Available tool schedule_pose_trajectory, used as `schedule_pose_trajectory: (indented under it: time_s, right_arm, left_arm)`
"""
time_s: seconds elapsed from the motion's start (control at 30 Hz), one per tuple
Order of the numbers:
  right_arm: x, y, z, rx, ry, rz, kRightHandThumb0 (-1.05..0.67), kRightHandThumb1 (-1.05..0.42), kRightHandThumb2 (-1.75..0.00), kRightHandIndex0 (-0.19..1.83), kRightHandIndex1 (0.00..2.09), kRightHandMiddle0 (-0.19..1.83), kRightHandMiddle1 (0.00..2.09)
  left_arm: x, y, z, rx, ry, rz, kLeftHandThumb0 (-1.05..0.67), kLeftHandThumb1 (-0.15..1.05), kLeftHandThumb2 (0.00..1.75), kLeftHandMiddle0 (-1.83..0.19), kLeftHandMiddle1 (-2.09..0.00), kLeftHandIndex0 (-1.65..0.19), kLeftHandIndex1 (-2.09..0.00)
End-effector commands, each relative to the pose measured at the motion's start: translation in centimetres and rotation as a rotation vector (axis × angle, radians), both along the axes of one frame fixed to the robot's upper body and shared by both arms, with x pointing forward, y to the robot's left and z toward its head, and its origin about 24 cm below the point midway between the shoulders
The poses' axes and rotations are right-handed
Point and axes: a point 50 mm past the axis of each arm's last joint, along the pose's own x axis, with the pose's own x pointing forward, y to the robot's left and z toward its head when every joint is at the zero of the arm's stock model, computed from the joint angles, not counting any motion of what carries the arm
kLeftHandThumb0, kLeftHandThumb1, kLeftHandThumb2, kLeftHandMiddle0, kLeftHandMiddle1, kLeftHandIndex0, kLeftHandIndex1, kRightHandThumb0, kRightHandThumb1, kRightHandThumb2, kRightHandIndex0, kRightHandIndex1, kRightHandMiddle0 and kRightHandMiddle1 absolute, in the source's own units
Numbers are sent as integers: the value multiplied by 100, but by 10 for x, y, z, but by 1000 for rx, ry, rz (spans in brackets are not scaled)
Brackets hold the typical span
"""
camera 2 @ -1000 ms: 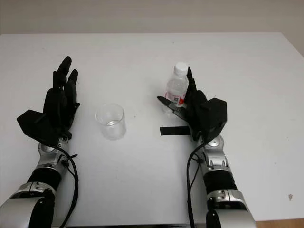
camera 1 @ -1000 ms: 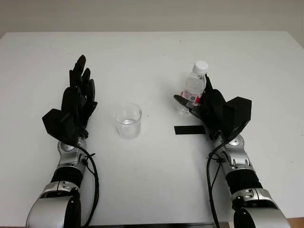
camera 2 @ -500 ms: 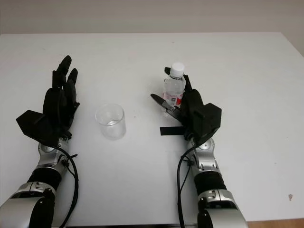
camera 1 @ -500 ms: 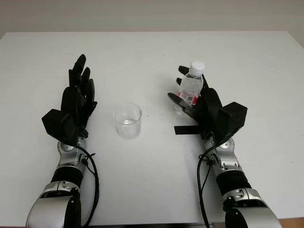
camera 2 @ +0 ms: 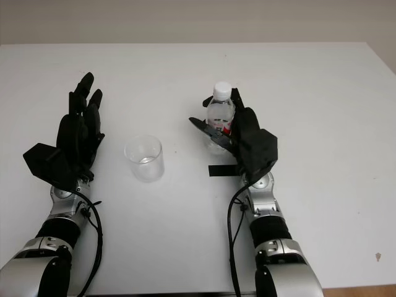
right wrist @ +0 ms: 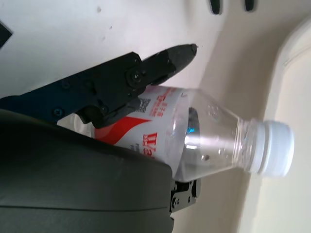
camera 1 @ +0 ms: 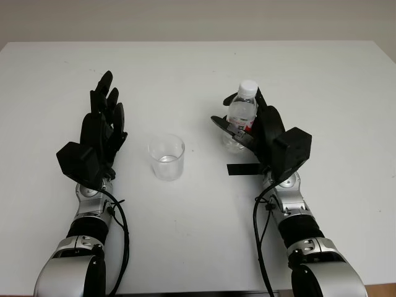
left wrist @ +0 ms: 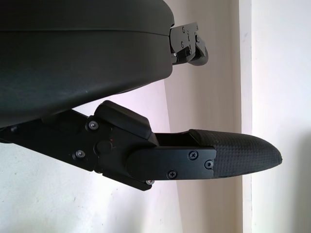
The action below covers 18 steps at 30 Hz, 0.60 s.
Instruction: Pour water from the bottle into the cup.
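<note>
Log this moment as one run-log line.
stage: gripping | right hand: shut on bottle, upright, cap on | left hand: open, beside cup | pour: not begun

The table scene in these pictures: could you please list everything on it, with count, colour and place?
Table: one, white, under everything.
Cup: one, clear, upright near the table's middle, between the two hands.
Bottle: one, clear with a white cap and a red and white label, upright to the right of the cup, cap on.
Tape strip: one, black, flat on the table just in front of the bottle.
Left robot hand: one, black, open, left of the cup and apart from it.
Right robot hand: one, black, fingers curled round the bottle.
</note>
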Motion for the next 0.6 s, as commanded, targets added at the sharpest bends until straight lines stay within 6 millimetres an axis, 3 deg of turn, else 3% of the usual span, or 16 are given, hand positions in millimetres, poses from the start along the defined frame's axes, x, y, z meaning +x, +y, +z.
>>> schedule_pose_trajectory:
  time_s: [0.0,0.1,0.23,0.3,0.37,0.57]
  right_arm:
    - [3,-3,12,-90,-67,-14,-40,-105,-30,147,209,116,209]
    - [7,-5,21,-179,-83,-36,-37,-105,-34,148,209,116,209]
    - [10,-5,34,-274,-129,-34,-34,-105,-35,125,209,96,209]
    - [12,-5,39,-347,-162,-47,-36,-105,-33,96,209,85,209]
    - [14,-3,44,-410,-185,-51,-37,-105,-33,88,209,81,209]
    - [19,3,54,-534,-225,-44,-36,-105,-29,122,209,82,209]
  left_arm:
    - [-8,-4,-19,-17,58,-6,-105,105,50,19,-45,19,-50]
    - [-8,-4,-19,-16,58,-4,-105,105,50,19,-46,19,-53]
    - [-7,-6,-19,-20,57,-6,-105,105,50,19,-47,19,-55]
    - [-7,-7,-19,-23,56,-12,-105,105,50,19,-46,19,-54]
    - [-7,-7,-19,-25,59,-15,-105,105,49,19,-46,19,-54]
    - [-7,-8,-19,-24,57,-12,-105,105,50,19,-44,19,-54]
